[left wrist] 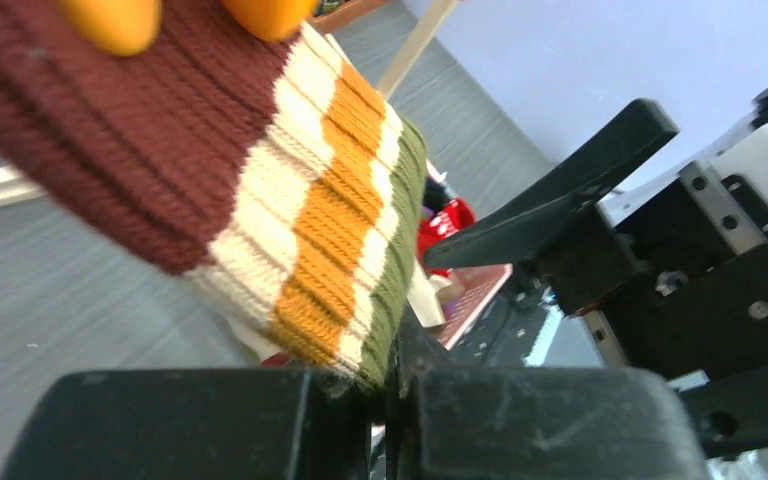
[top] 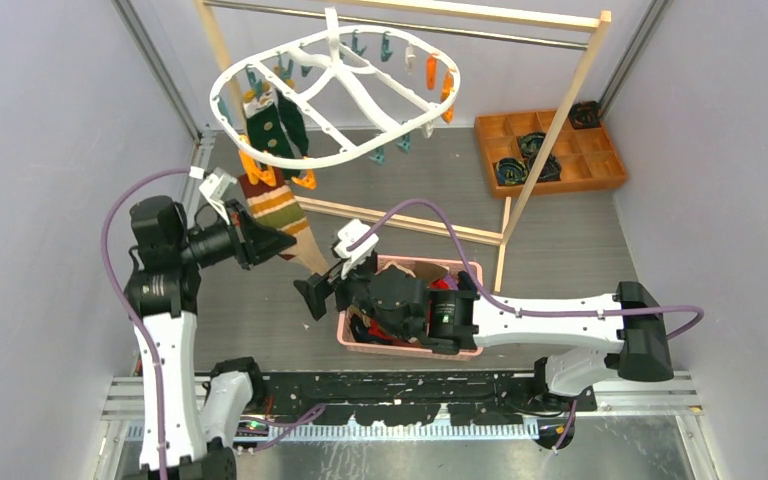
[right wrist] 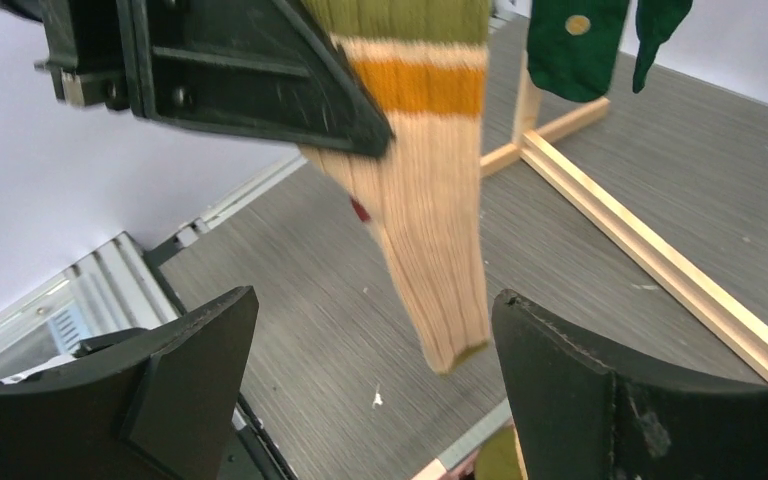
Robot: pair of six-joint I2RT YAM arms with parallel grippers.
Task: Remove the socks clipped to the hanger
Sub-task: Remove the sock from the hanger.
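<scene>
Maroon-striped sock (top: 276, 205), edge pinched by left gripper (top: 282, 245); right gripper (top: 311, 298) agape.

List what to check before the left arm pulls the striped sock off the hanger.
1. Left gripper shut on the striped sock: ok, fingers pinch its striped band.
2. Sock free of the orange clips: not ok, still clipped.
3. Right gripper open and off the sock: ok.
4. Green socks beside it clear of the pull: cannot tell.
5. Room in the pink basket: cannot tell, the right arm covers it.
</scene>
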